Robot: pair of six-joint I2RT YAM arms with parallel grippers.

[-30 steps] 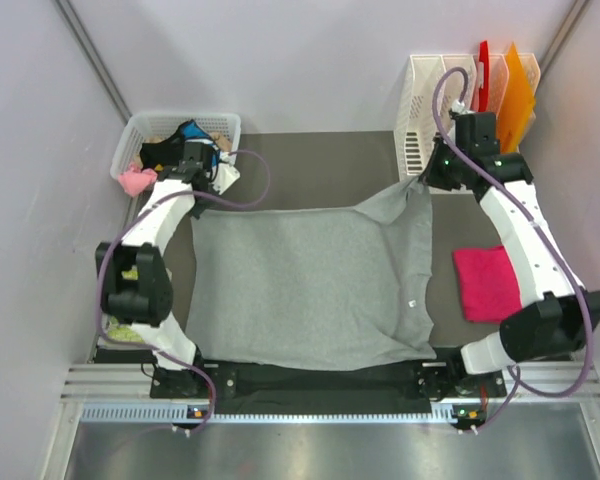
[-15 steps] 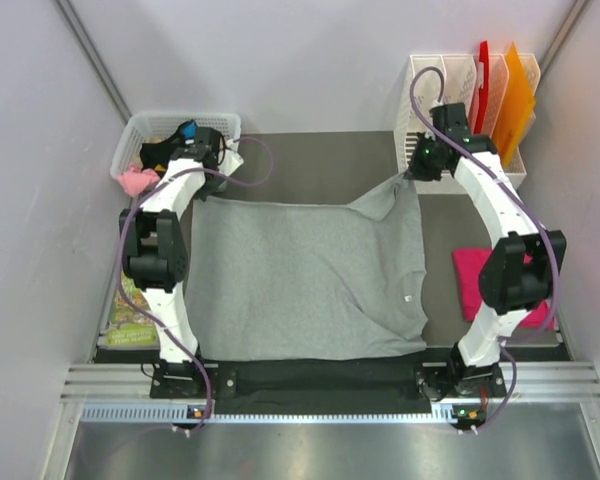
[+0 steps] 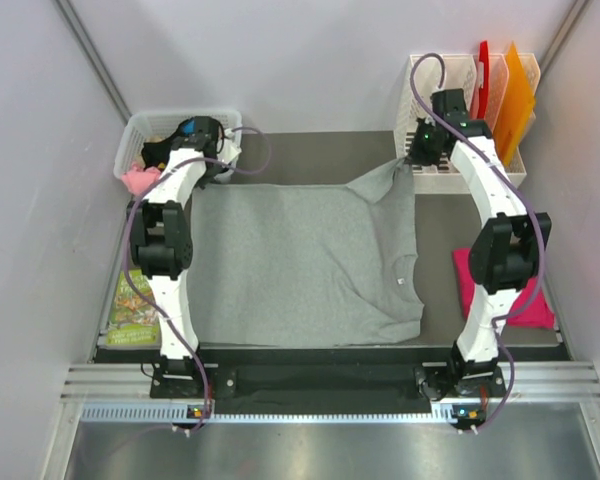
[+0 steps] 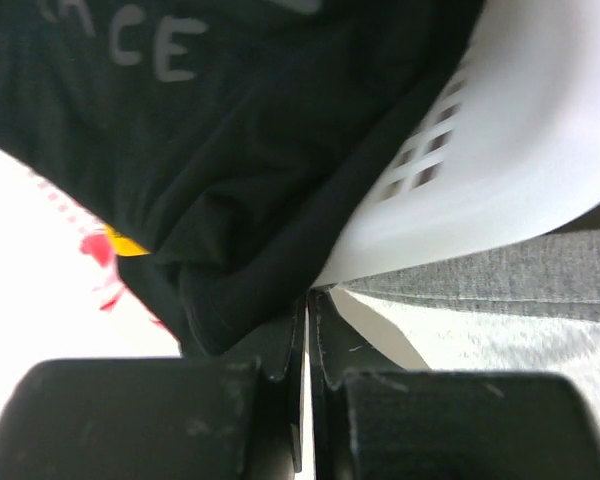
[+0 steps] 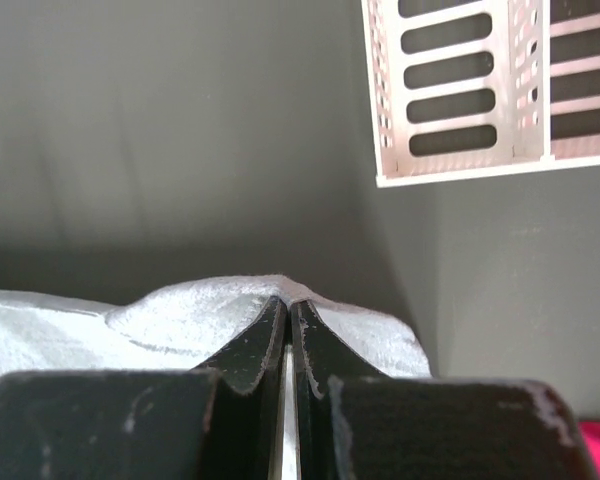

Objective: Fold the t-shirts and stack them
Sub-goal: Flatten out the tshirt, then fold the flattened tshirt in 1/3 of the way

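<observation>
The light grey t-shirt lies spread flat across the dark mat. My left gripper is at its far left corner, beside the basket. In the left wrist view its jaws are closed, with grey cloth just to their right. My right gripper is at the far right corner. It is shut on a raised pinch of the grey cloth, with the fingertips together. The folded magenta-pink shirt lies on the right, partly hidden by my right arm.
A white basket of mixed clothes stands at the far left; a black garment hangs over its wall. A white slotted rack, also in the right wrist view, holds orange and red folders. A printed packet lies left of the mat.
Both arms have stretched toward the far side, pulling the grey shirt's far corners away from me. The shirt has slid back and lies flatter and squarer.
</observation>
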